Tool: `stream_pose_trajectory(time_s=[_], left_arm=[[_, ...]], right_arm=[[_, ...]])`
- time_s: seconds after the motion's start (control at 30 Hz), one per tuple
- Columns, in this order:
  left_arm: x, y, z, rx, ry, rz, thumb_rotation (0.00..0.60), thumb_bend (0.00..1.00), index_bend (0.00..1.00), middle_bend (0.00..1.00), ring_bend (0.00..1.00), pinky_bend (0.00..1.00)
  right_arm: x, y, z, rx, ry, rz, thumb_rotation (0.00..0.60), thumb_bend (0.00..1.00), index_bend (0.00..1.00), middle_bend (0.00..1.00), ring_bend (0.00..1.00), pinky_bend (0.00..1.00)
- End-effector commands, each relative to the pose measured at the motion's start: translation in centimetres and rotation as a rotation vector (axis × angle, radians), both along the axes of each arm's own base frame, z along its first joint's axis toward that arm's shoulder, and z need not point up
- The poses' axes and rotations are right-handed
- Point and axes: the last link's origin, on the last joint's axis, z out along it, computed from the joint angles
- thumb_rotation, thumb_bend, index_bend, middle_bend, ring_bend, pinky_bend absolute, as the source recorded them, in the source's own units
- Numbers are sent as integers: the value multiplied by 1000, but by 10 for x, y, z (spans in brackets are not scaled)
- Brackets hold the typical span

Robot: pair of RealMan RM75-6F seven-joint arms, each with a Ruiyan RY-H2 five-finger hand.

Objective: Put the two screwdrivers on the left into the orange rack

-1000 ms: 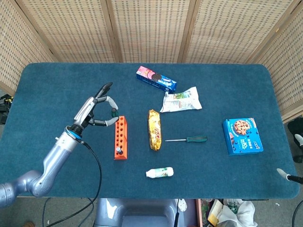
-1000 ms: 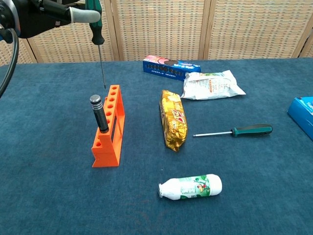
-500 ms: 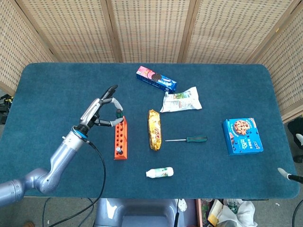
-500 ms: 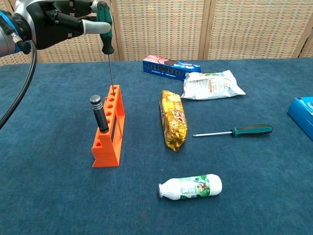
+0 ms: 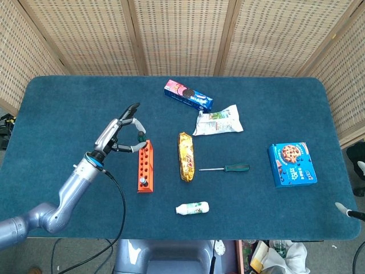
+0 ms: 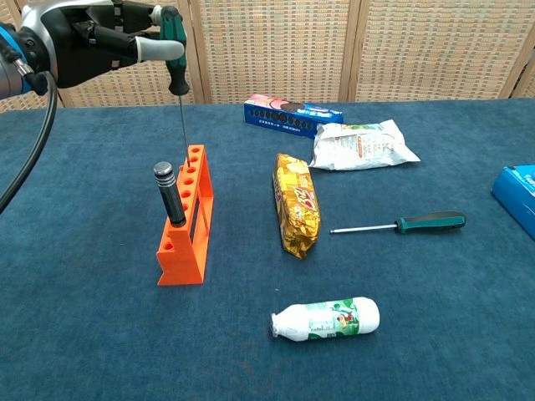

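Observation:
My left hand (image 6: pixel 92 42) (image 5: pixel 118 136) pinches the green handle of a screwdriver (image 6: pixel 176 63), holding it upright over the far end of the orange rack (image 6: pixel 185 219) (image 5: pixel 145 166). Its thin shaft runs down to the rack's far holes; I cannot tell whether the tip is inside one. A black-handled screwdriver (image 6: pixel 170 194) stands in a hole near the rack's near end. My right hand just shows at the right edge of the head view.
A gold snack bag (image 6: pixel 298 205) lies right of the rack. Another green-handled screwdriver (image 6: pixel 401 224) lies further right, a white bottle (image 6: pixel 327 319) in front. A cookie pack (image 6: pixel 292 114), a white pouch (image 6: pixel 361 144) and a blue box (image 5: pixel 291 164) sit beyond.
My left hand carried the green-handled screwdriver right and down, from beside the rack to over its far holes, then eased slightly back left.

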Motion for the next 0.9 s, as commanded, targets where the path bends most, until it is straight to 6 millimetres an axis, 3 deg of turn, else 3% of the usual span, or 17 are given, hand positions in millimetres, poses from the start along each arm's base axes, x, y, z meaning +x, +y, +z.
stream_pose_trajectory(time_s=[0.03, 0.9], left_arm=[[0, 0, 0, -3, 2, -1, 600, 490, 649, 0, 0, 0], [-15, 1, 7, -14, -2, 32, 600, 489, 652, 0, 0, 0]], right_arm=[[0, 0, 0, 0, 0, 0, 600, 0, 0, 0, 0, 0], [1, 0, -1, 3, 0, 1, 600, 0, 0, 0, 0, 0]])
